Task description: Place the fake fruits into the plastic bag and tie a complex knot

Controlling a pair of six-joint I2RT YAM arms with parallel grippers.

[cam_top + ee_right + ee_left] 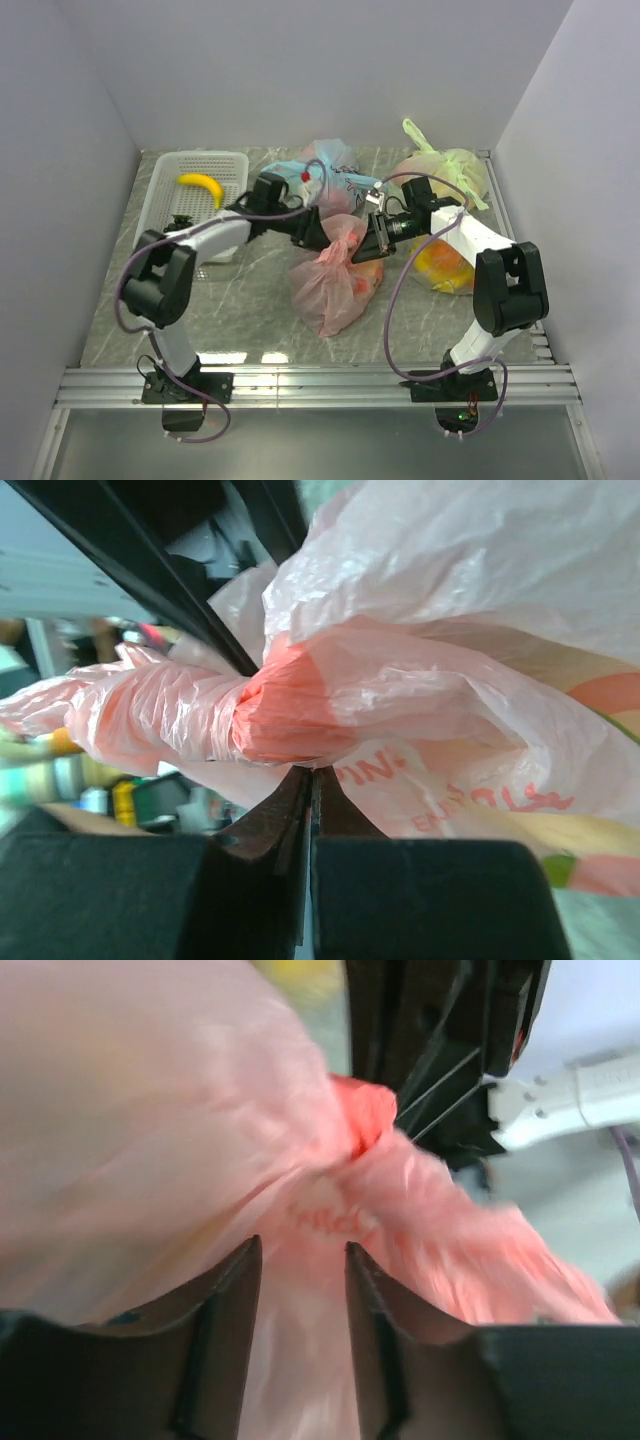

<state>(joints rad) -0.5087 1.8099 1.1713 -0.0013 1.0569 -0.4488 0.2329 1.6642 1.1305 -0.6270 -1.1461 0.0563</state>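
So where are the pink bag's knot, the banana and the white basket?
knot [290, 715], right wrist view, the bunched twist
banana [202, 186], top view, its middle
white basket [205, 163], top view, bare mesh

left arm [215, 236]: had white links and black joints
right arm [470, 232]: looked the same
cables [388, 320]: were purple
left gripper [300, 1250]: was matte black

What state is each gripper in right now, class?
Left gripper: open, plastic bag in the gap.
Right gripper: shut, tips at the knot.
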